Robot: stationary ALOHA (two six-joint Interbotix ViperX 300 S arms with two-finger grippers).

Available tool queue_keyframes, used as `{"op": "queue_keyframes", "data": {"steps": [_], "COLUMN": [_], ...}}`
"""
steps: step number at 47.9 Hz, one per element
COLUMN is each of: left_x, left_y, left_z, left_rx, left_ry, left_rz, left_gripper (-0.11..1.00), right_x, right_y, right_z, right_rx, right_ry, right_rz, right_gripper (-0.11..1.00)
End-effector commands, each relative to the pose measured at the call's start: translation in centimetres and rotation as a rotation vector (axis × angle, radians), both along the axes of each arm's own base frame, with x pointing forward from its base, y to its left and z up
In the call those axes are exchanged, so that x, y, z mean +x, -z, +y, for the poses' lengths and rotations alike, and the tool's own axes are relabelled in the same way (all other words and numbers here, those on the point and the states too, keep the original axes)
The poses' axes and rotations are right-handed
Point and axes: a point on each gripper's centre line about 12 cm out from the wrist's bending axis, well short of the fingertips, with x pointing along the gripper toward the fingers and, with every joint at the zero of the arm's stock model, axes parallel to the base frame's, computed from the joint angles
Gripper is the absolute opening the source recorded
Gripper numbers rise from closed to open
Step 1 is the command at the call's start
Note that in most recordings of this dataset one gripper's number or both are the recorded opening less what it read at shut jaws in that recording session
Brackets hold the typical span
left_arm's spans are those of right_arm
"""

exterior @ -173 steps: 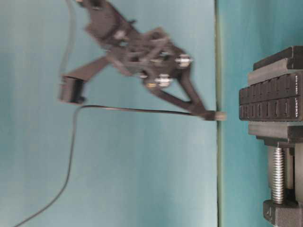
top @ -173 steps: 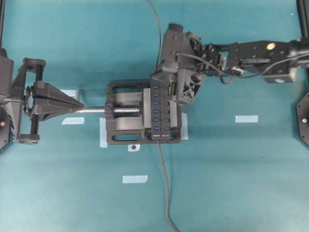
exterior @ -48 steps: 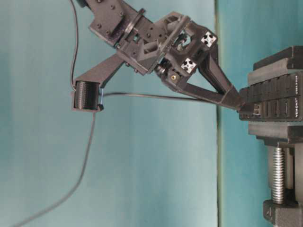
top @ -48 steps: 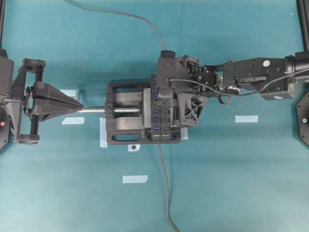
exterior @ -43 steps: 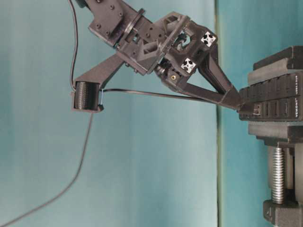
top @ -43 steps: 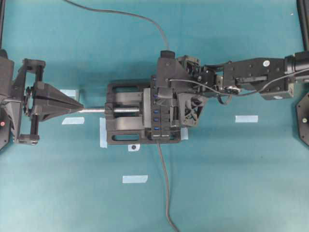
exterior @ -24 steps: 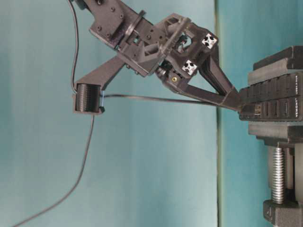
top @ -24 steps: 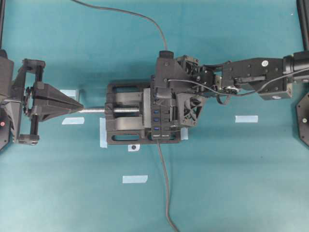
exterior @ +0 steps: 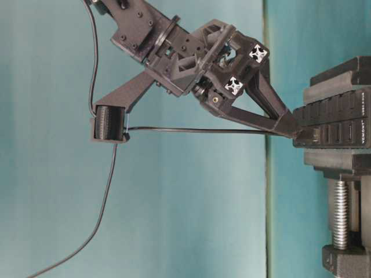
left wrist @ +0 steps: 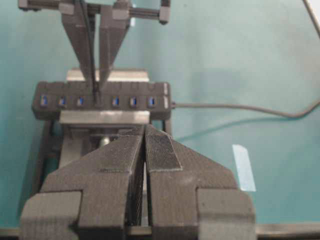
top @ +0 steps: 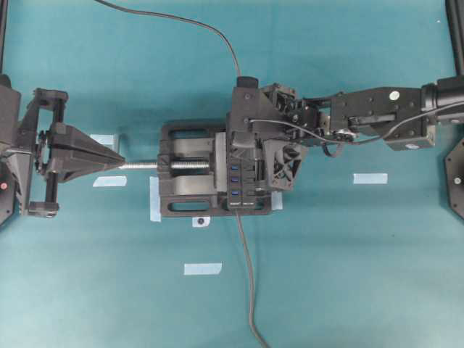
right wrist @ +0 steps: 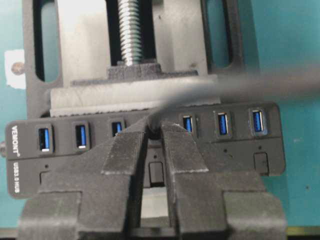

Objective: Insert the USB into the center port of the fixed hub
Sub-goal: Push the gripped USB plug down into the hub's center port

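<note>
Overhead view: on a matte teal table [top: 348, 275] marked with pale blue tape strips [top: 202, 269], a blocky black vise [top: 190, 179] with a threaded silver screw [top: 148, 166] clamps the fixed hub [top: 243, 183], a long narrow black bar with a row of blue-lined slots; the right gripper [top: 243, 148] covers the bar's upper half, while the left gripper [top: 116, 158] rests well apart at the screw's far end, its wedge-shaped fingers pressed together on nothing. Table-level view: the right gripper's tapered black fingers [exterior: 255, 120] converge to a point at the hub's face, where the USB [exterior: 305, 136], a small black rectangular plug, sits at a slot; its thin dark-grey cable [exterior: 191, 131] runs taut and level back from the tips. Left wrist view: ribbed finger pads [left wrist: 160, 152] meet with no gap, and beyond them the right gripper's two narrow fingers descend onto the center port [left wrist: 97, 101], three blue slots on either side. Right wrist view: the jaws are nearly closed, pinching the plug's dark body at the center port, with the blurred cable crossing above; how deep the plug sits cannot be told.
</note>
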Motion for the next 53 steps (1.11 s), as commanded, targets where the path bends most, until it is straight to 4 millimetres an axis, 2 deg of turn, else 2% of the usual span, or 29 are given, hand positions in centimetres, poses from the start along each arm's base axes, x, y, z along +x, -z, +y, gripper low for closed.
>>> {"op": "queue_keyframes", "data": {"steps": [1, 35, 53], "left_x": [0.2, 0.2, 0.2], "left_y": [-0.6, -0.7, -0.7], "left_z": [0.0, 0.0, 0.0], "left_rx": [-0.002, -0.002, -0.002], "left_ry": [0.0, 0.0, 0.001], "left_rz": [-0.025, -0.028, -0.028], "left_gripper": [0.0, 0.0, 0.0], "right_x": [0.2, 0.1, -0.1], "right_y": [-0.5, 0.0, 1.5], "right_z": [0.1, 0.3, 0.8], "right_rx": [-0.004, 0.0, 0.007], "right_ry": [-0.006, -0.009, -0.021], "right_rz": [-0.007, 0.012, 0.07], "right_gripper": [0.12, 0.12, 0.12]}}
